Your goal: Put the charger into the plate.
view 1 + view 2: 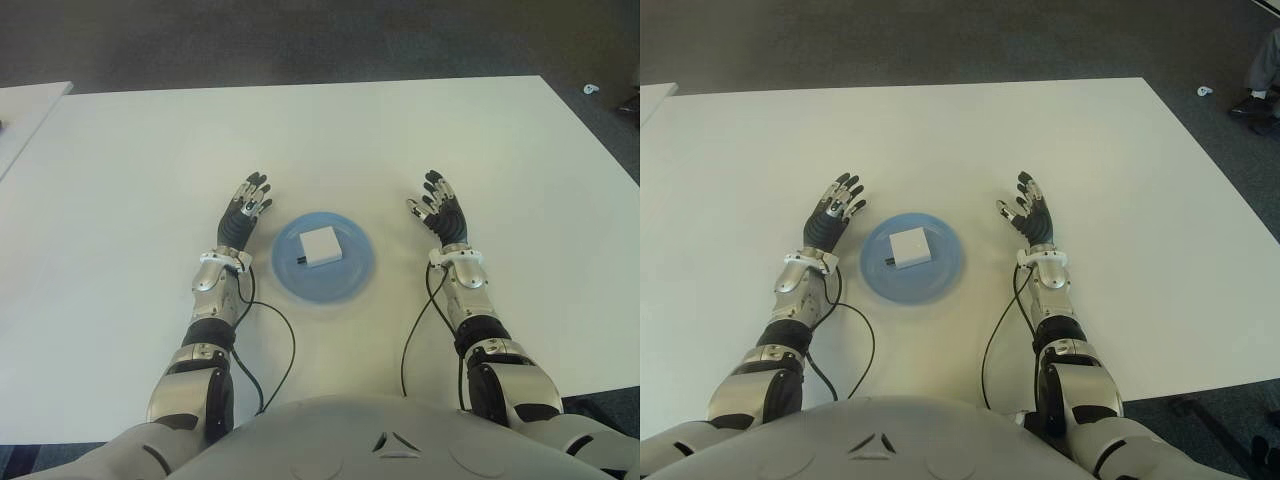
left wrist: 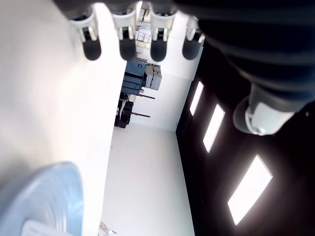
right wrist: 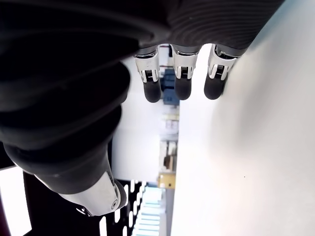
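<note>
Squarely at the centre of the wide white bench (image 1: 420, 140), a small white square charger (image 1: 320, 244) lies inside a round pale-blue plate (image 1: 352, 275), a dark detail showing on the charger's near-left edge. The plate sits directly in front of the humanoid robot's grey torso (image 1: 350, 440), between its two arms.

The left hand (image 1: 246, 212) shows just to the left of the plate, palm facing inward, its black-tipped fingers (image 2: 92, 49) stretched straight and slightly apart, grasping nothing. In the left wrist view four fingertips fan out in a row, with the plate's blue rim visible close by. The right hand (image 1: 441, 212) shows to the right of the plate, a little farther from it, likewise palm facing inward with fingers (image 3: 152, 91) extended and apart, and empty. Whether either hand actually touches the bench surface is hard to judge from the head cameras.

Black cables (image 1: 275, 340) loop from each forearm back toward the torso across the bench. Dark carpeted floor (image 1: 300, 40) runs beyond the far edge of the bench, and the corner of a second white table (image 1: 25, 110) shows at the far left. At the upper right of the right eye view, a person's shoe and trouser leg (image 1: 1260, 85) stand on the floor.
</note>
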Available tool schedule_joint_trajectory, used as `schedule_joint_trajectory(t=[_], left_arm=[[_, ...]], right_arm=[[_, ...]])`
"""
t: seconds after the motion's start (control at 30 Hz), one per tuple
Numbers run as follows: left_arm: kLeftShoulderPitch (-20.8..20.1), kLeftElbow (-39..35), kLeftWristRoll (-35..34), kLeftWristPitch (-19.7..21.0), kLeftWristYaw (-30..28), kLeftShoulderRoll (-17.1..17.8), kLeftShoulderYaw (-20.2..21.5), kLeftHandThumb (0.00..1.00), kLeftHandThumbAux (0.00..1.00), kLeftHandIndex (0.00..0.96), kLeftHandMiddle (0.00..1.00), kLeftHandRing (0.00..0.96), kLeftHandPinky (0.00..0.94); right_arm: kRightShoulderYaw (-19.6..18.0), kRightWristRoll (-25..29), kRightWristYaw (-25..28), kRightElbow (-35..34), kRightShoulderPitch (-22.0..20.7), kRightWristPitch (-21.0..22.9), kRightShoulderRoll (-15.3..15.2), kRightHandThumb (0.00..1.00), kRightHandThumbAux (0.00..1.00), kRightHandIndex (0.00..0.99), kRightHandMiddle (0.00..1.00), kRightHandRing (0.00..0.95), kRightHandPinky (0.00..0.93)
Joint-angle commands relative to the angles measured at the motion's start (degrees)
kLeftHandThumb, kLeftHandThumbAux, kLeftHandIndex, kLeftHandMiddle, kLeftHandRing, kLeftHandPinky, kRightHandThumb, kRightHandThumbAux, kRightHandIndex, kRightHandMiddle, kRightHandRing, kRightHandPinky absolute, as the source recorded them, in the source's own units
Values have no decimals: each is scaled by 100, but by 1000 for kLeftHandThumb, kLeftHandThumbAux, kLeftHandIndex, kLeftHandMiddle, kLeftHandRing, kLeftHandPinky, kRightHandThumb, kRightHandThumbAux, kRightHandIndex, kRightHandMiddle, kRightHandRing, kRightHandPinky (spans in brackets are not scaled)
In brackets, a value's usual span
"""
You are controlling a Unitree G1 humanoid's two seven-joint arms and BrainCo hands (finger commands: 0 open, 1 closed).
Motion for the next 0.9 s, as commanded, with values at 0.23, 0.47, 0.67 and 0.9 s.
schedule_joint_trajectory(t=[0.23, 0.47, 0.67, 0.9], left_arm=[[209, 148, 267, -116, 629, 71, 86, 11, 474, 0, 49, 45, 63], [197, 171, 289, -201, 954, 120, 184, 7, 490, 0, 41, 30, 44], [156, 270, 247, -228, 1011, 151, 284, 11, 507, 0, 31, 17, 33], [79, 458, 315, -290, 1202, 220, 341, 22, 527, 0, 13, 3, 21]], right_arm=[[201, -284, -305, 296, 238, 197, 167, 0, 789, 30, 49, 8, 5], [337, -425, -569, 173, 291, 335, 279, 0, 798, 27, 34, 0, 14], [394, -443, -639, 158, 314, 428, 344, 0, 816, 21, 18, 0, 20], [446, -469, -727, 0, 306, 712, 432, 0, 823, 3, 2, 0, 14]])
